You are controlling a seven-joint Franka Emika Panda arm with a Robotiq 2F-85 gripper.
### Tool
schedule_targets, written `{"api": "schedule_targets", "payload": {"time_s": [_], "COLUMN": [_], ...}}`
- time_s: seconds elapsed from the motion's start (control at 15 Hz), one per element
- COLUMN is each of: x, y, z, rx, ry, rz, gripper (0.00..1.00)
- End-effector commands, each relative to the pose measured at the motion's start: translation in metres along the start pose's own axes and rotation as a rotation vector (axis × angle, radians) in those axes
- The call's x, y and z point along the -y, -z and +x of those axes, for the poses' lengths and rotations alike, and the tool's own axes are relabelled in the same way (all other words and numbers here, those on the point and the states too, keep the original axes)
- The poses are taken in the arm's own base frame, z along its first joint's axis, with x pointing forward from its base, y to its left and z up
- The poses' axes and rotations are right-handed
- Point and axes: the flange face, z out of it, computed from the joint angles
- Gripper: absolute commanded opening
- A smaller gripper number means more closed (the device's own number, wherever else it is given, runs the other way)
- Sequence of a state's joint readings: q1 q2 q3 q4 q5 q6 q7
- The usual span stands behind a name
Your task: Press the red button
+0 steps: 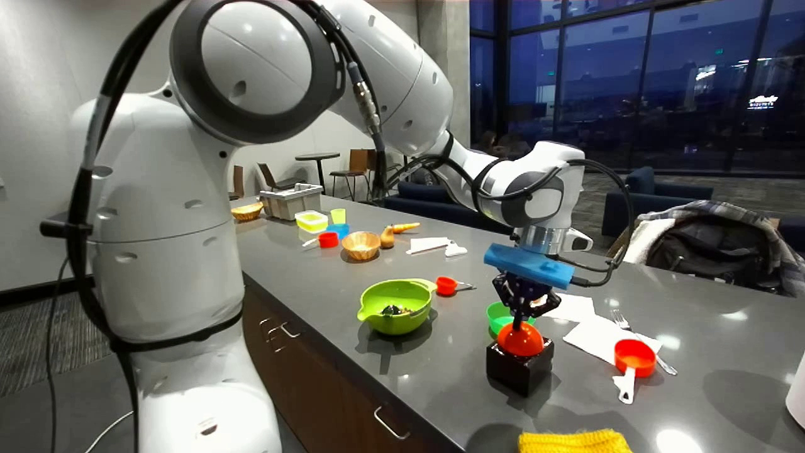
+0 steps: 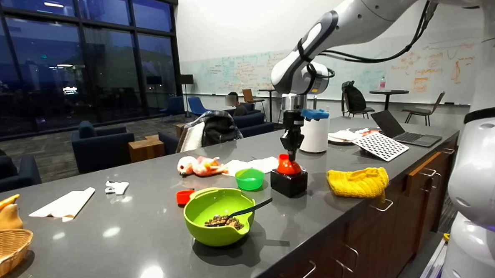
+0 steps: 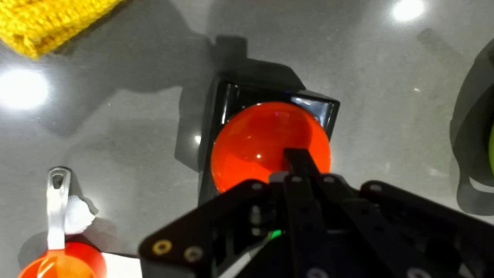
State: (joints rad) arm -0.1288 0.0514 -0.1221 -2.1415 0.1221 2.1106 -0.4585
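Red button (image 1: 520, 343): a round dome atop a black box (image 2: 288, 184), which stands on the tabletop (image 1: 440, 384).
Gripper (image 1: 517, 324): fingers pressed together into one narrow post, with nothing pinched between them.
Way to the dome: straight down; in both exterior views the tips meet its upper surface and appear to touch it.
Offset: in the wrist view the fingertips (image 3: 297, 158) overlap the dome toward the right of its middle, though the camera's slant may account for part of that.
Axis: the round cap has no long axis to match; the fingers point down, along the line a press would take.
Cap depth: cannot tell whether it is pushed in.
Neighbours: a small green bowl (image 2: 249, 182) near the box, a yellow knit cloth (image 2: 356, 184) apart from it, neither under the fingers.
Likely next move: a short push straight down, with no sideways travel needed, then a lift clear.
Possible trouble: off-middle contact on a smooth dome could let the tips slide, or tilt the box.
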Motion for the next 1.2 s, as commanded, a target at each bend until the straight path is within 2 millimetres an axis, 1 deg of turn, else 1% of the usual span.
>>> {"api": "schedule_targets", "payload": {"time_s": [0.0,0.33,0.53,0.73,0.87,0.93,1.0,1.07,1.13], "x": [0.021,0.047,0.066,0.094,0.116,0.128,0.14,0.152,0.164], "y": [0.024,0.06,0.079,0.09,0.094,0.095,0.096,0.095,0.094], "z": [-0.001,0.002,-0.003,-0.013,-0.018,-0.019,-0.021,-0.023,-0.024], "rx": [-0.01,-0.043,-0.052,-0.039,-0.037,-0.041,-0.042,-0.048,-0.052], "ry": [0.011,0.031,0.004,-0.029,-0.043,-0.059,-0.067,-0.077,-0.081], "rz": [-0.069,-0.143,-0.146,-0.136,-0.142,-0.161,-0.168,-0.19,-0.202], "gripper": [0.0,0.0,0.0,0.0,0.0,0.26,0.27,0.3,0.37]}}
